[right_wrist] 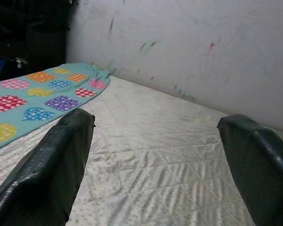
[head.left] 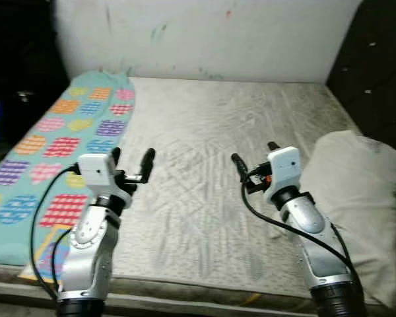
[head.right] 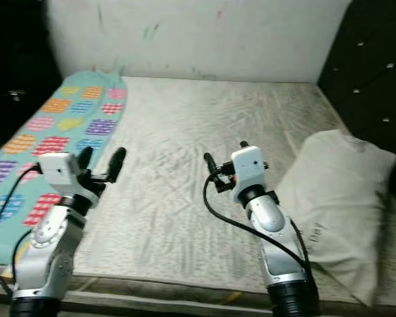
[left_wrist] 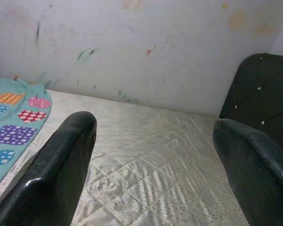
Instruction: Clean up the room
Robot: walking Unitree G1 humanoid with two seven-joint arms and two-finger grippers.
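Note:
A bare quilted mattress lies before me. Along its left side lies a teal blanket with coloured dotted patches. A cream pillow lies at the right edge, partly hanging over the front. My left gripper hovers open over the near left of the mattress, just right of the blanket's edge. My right gripper hovers open over the near middle, a little left of the pillow. Nothing is between either pair of fingers, and the right wrist view shows the same across its fingers.
A white wall with small paint marks stands behind the bed. A dark tufted headboard runs along the right side. The space left of the bed is dark. The mattress's front edge is just below my arms.

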